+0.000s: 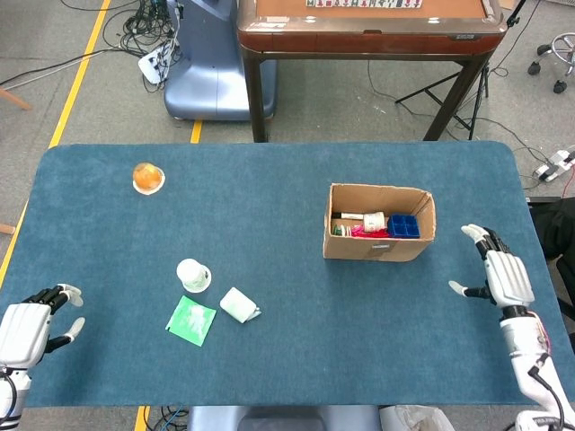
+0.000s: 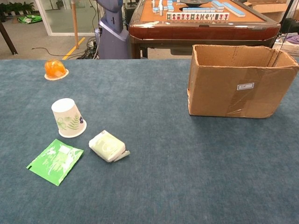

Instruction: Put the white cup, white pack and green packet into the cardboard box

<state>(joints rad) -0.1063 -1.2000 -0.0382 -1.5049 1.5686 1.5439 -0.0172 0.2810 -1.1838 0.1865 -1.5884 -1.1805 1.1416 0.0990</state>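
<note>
i am holding my right hand [image 1: 497,276] over the blue felt table [image 1: 269,215] near its right edge, just right of the open brown cardboard box [image 1: 378,224], apart from it, fingers spread and gripping nothing. my left hand [image 1: 30,325] is hovering at the near left corner of the table, fingers loosely apart and curled a little, also empty. neither hand is showing in the chest view.

the white paper cup with a green leaf print [image 2: 68,117] is sitting upside down on the table, left of centre and well apart from the box. the white, pale-green-tinted soft pack [image 2: 108,146] is lying just right of the cup and a little nearer, not touching it. the flat green packet [image 2: 55,161] is lying on the felt nearer still, just below the cup and left of the pack. all three are resting outside the box.

the box is standing on the right half of the table, its top open; in the head view i am seeing a blue tray [image 1: 403,225], something pink and a white roll inside. a small orange dome on a white disc [image 2: 55,68] is sitting at the far left. beyond the table a wooden mahjong table [image 2: 196,18] is standing.
</note>
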